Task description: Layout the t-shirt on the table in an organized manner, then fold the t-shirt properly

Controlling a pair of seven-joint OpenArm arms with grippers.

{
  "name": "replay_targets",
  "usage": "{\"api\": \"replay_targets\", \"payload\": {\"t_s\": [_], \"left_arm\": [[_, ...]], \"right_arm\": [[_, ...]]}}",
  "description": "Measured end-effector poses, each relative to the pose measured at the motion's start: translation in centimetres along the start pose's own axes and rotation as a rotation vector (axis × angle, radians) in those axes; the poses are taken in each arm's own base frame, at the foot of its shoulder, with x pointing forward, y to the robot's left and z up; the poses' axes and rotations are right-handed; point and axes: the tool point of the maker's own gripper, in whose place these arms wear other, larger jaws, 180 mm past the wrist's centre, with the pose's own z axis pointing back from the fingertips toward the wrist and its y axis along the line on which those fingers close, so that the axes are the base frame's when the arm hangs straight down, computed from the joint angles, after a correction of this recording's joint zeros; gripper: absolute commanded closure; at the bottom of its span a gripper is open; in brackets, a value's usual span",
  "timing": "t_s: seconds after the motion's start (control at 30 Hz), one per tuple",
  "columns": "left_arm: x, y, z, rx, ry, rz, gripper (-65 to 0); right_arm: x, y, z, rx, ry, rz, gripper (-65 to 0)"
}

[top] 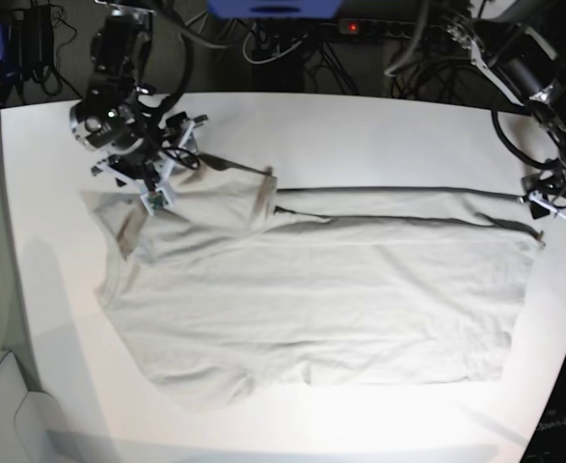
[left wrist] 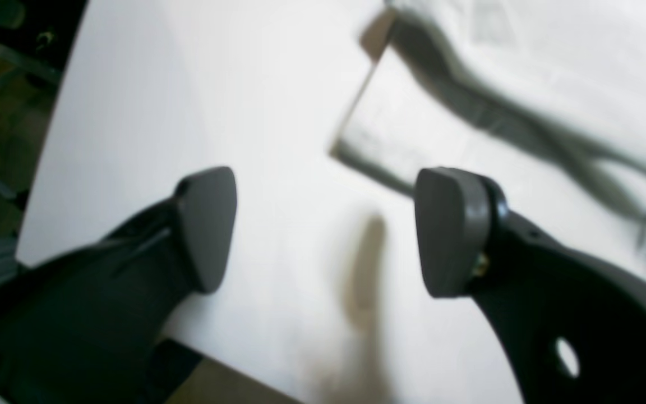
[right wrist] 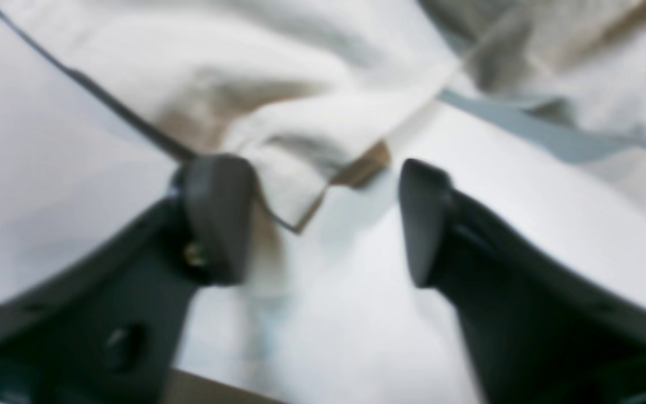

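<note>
the t-shirt lies spread across the table, one long edge folded over. the right gripper stands spread, a cloth corner poking between its fingertips, nothing pinched yet. the left gripper hangs spread over bare table, the hem corner just ahead of it. i'd say both should pinch deep and together, else the fold goes crooked.
</note>
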Motion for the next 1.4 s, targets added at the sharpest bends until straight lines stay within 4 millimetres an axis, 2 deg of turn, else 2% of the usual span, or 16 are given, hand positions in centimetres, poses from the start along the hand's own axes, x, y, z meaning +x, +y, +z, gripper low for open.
{"api": "replay_targets", "payload": {"t_s": [0.13, 0.17, 0.3, 0.57, 0.63, 0.73, 0.9, 1.1, 1.2, 1.4], "left_arm": [[-0.1, 0.1, 0.0, 0.003, 0.005, 0.0, -47.8], [-0.1, 0.1, 0.0, 0.003, 0.005, -0.001, -47.8], [-0.4, 0.1, 0.0, 0.002, 0.009, -0.002, -47.8], [0.7, 1.0, 1.4, 0.039, -0.034, -0.024, -48.0], [0.9, 0.7, 1.5, 0.034, -0.046, -0.021, -48.1], [0.2, 0.1, 1.6, 0.028, -0.033, -0.021, -48.1], [0.2, 0.6, 2.7, 0.056, -0.056, -0.04, -48.1], [-0.4, 0.8, 3.4, 0.071, -0.06, -0.058, -48.2], [-0.5, 0.9, 3.4, 0.075, -0.057, -0.061, -48.2], [-1.1, 0.9, 3.4, 0.073, -0.046, -0.063, -48.2]], "right_arm": [[0.2, 0.0, 0.0, 0.0, -0.003, 0.003, -1.5], [0.3, -0.1, 0.1, -0.003, -0.002, 0.004, 0.0], [1.6, -1.4, 0.8, -0.052, 0.004, 0.028, 0.0], [12.3, -5.9, 3.5, -0.167, -0.152, 0.063, 0.0], [14.0, -5.8, 2.6, -0.145, -0.153, 0.079, 0.0], [16.3, -4.9, 0.6, -0.078, -0.141, 0.095, 0.0], [18.6, -4.4, -2.1, 0.002, -0.108, 0.094, 0.0], [21.4, -3.2, -3.9, 0.083, -0.153, 0.089, 0.0], [23.0, -3.4, -3.5, 0.082, -0.209, 0.09, 0.0], [24.4, -5.3, -2.6, 0.044, -0.245, 0.097, 0.0]]}}
